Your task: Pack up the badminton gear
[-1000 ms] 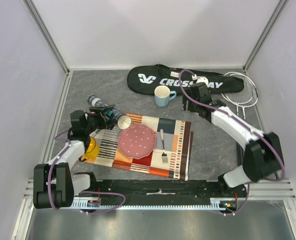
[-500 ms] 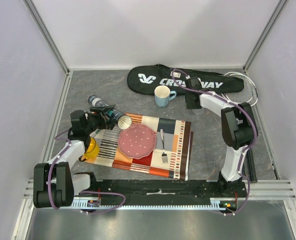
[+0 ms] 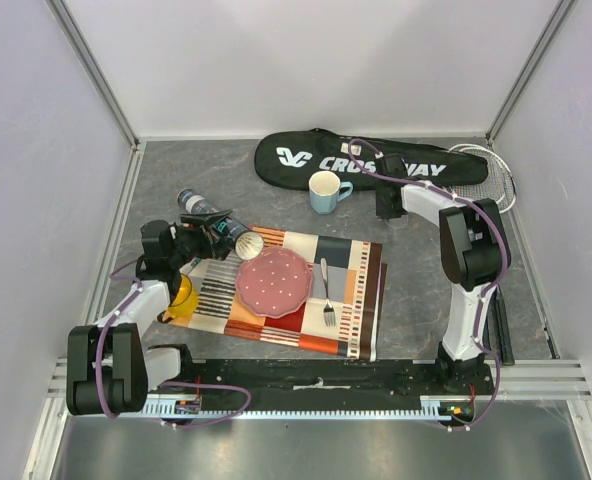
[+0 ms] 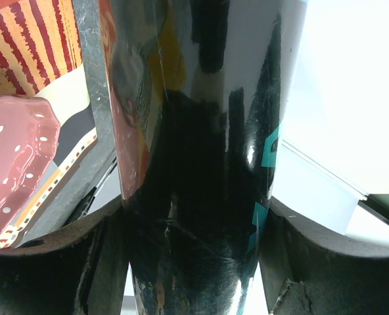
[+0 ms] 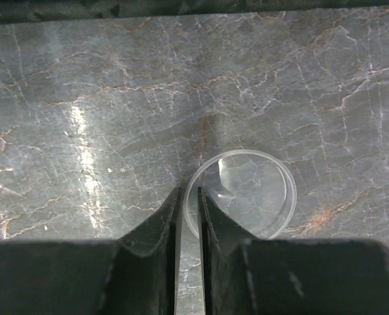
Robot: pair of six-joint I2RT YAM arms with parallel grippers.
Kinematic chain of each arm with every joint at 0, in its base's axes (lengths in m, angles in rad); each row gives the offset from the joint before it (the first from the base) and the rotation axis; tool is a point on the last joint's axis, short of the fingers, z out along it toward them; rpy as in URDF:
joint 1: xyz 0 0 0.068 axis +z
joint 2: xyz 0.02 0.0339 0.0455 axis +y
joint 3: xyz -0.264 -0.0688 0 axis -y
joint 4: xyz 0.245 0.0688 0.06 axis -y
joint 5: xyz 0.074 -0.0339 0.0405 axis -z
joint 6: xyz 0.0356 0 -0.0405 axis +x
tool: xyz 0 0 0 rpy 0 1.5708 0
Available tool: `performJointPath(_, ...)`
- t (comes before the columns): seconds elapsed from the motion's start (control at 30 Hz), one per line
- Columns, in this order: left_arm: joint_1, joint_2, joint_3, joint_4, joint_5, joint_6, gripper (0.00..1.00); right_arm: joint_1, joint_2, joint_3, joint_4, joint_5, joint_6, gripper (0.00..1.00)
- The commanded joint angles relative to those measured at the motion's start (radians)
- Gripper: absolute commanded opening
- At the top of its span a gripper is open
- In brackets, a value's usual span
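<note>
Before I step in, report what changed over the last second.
The right arm folded its elbow in toward the table's middle, and the right claw closed its fingers onto the rim of the clear lid. Unchanged: the left claw gripping the dark tube, and the blue cup, pink plate and racket bag.

From high behind its near edge we look down on the whole table [image 3: 426,290]. Our left wrist view sits nearly against the dark tube [image 4: 194,197], catching the pink plate [image 4: 10,164] that the overhead view also shows. Our right wrist view faces straight down, close over the table and a clear lid [image 5: 244,193].
</note>
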Motion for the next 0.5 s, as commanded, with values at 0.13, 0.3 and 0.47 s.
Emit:
performJointPath(0.13,-0.002,-0.006,0.035,0.05,0.028,0.019,0.02,0.001,0.026,-0.013,0.047,-0.001,0.021,0.07)
performJointPath(0.3,-0.002,-0.005,0.039,0.045,0.024,0.017,0.02,0.004,-0.079,-0.068,0.056,-0.024,0.063,0.0)
performJointPath(0.47,-0.003,-0.005,0.059,0.041,0.021,0.01,0.02,0.06,-0.466,-0.27,0.193,-0.349,0.175,0.0)
